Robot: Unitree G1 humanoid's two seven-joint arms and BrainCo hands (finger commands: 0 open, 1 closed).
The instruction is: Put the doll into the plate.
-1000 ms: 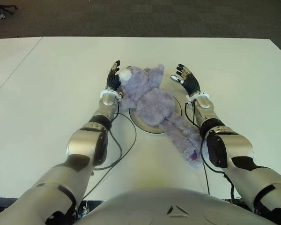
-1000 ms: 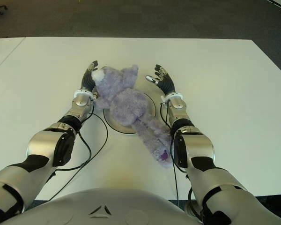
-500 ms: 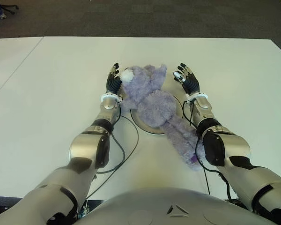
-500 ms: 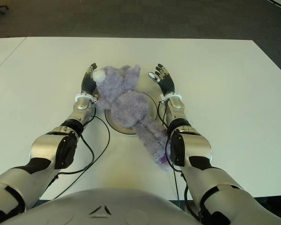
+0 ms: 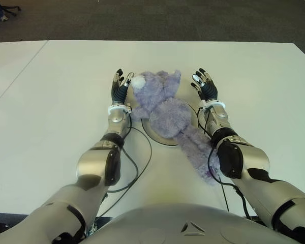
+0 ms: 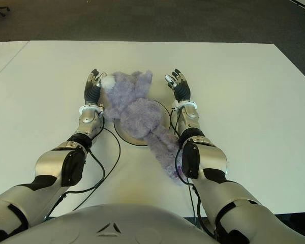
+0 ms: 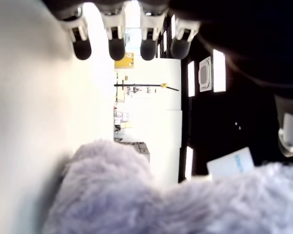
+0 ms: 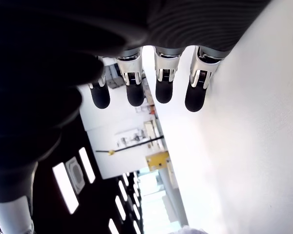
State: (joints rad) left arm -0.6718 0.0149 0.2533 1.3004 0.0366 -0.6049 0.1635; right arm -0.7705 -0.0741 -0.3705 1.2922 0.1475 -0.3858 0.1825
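My two head eyes look forward and down over the wide white table (image 5: 51, 101), sharing nearly the whole scene. Each wrist camera sits close behind its own black fingertips (image 7: 115, 48), facing outward, probably along the tabletop.

Looks like an office or lab room: big white table (image 5: 66, 101), dark grey carpet (image 5: 193, 20), and an office chair base (image 5: 2, 10) in the far corner.

A big white table (image 5: 66, 91) with a dark grey carpet floor (image 5: 168, 20) behind it, and black cables (image 5: 134, 162) trailing across the tabletop.
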